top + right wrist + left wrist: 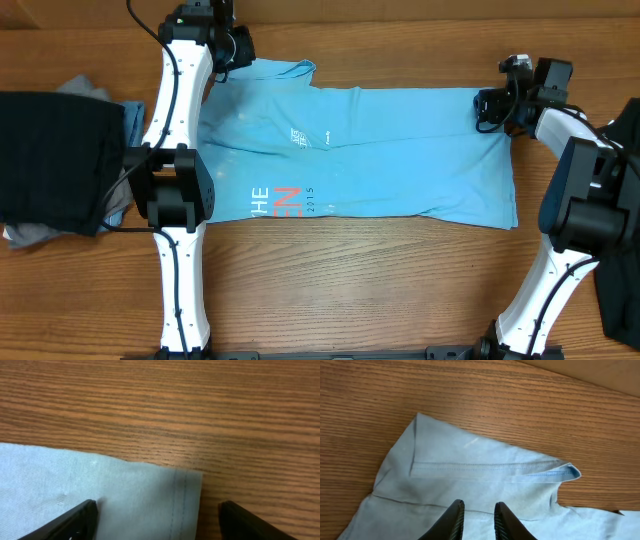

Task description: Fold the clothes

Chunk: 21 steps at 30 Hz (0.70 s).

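A light sky-blue T-shirt (400,150) lies flat across the table, folded into a long band, with white-and-red lettering (280,200) facing up near its left end. My left gripper (232,60) hovers over the shirt's far left corner. Its fingers (479,505) stand a little apart above the sleeve (470,460), with nothing pinched between them. My right gripper (488,105) is at the shirt's far right corner. Its jaws (157,507) are wide open, straddling the hemmed corner (180,495), which lies flat on the wood.
A pile of other clothes sits at the left edge: a black one (50,160) on top, grey and blue ones (128,115) beneath. Another dark cloth (620,300) hangs at the right edge. Bare wooden table (350,290) lies in front of the shirt.
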Each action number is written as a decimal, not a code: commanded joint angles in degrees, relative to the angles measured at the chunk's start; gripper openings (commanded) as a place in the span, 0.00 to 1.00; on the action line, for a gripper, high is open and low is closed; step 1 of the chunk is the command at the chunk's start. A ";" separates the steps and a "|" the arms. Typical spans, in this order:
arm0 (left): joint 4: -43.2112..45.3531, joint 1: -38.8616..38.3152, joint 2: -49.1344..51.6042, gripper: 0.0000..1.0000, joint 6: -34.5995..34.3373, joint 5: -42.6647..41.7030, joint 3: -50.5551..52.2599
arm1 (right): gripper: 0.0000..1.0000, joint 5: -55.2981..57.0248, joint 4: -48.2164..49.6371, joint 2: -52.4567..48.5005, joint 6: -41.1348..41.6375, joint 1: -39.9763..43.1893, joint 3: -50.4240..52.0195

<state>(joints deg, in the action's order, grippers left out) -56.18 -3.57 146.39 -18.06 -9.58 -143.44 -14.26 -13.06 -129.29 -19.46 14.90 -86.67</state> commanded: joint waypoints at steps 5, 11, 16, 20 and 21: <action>-0.39 -0.20 0.83 0.25 0.02 1.20 -1.68 | 0.59 -0.96 2.32 -2.32 -0.52 -0.20 -0.72; -0.39 -0.20 0.83 0.26 0.02 1.22 -1.68 | 0.65 -1.97 7.50 -2.62 -0.50 -0.20 -0.72; -0.39 -0.20 0.83 0.26 0.02 1.22 -1.68 | 0.73 -2.40 10.27 -2.64 -0.50 -0.20 -0.72; -0.39 -0.20 0.83 0.26 0.02 1.22 -1.68 | 0.59 -2.38 9.18 -2.75 -0.50 -0.20 -0.72; -0.39 -0.20 0.83 0.26 0.02 1.22 -1.68 | 0.51 -2.36 8.81 -2.86 -0.48 -0.20 -0.72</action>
<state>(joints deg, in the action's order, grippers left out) -56.40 -3.57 146.39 -18.06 -9.15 -143.44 -16.08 -3.75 -131.22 -19.75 14.92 -86.74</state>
